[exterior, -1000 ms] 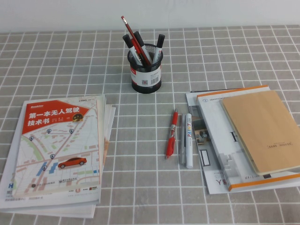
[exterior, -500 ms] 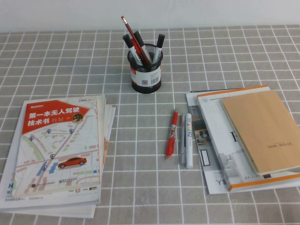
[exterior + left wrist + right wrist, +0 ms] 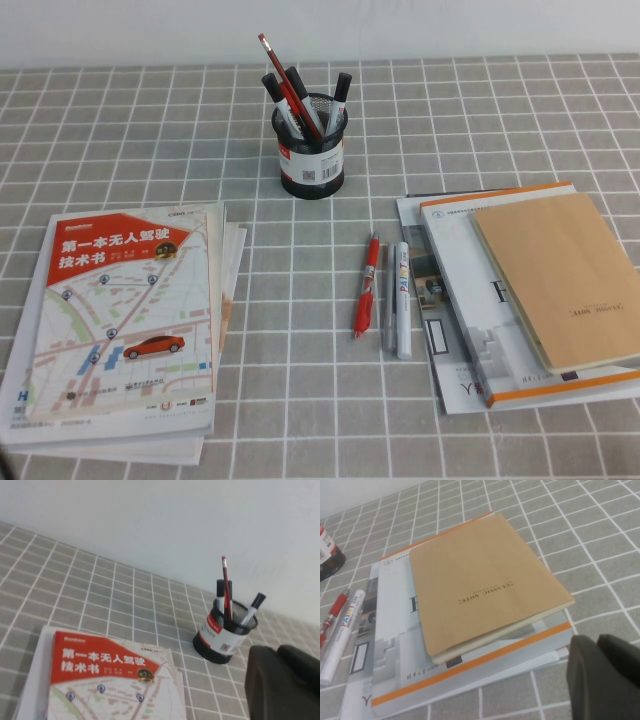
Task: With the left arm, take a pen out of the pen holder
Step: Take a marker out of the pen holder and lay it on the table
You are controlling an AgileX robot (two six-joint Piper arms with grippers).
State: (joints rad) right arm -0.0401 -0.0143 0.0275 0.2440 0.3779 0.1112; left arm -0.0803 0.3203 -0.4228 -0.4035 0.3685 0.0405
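A black mesh pen holder (image 3: 312, 160) stands upright at the back middle of the checked tablecloth. It holds a red pencil (image 3: 285, 85) and several black-capped markers (image 3: 341, 90). The left wrist view has the holder (image 3: 223, 635) ahead with the red pencil (image 3: 226, 587) sticking up. My left gripper (image 3: 277, 652) is shut and empty, well short of the holder, near the left book. My right gripper (image 3: 596, 642) is shut and empty beside the right book stack. Only a sliver of my left arm shows in the high view.
A red pen (image 3: 366, 285), a grey pen (image 3: 387, 300) and a white marker (image 3: 403, 300) lie side by side in front of the holder. A red-and-white book stack (image 3: 120, 320) lies at the left. A brown notebook (image 3: 560, 280) sits on books at the right.
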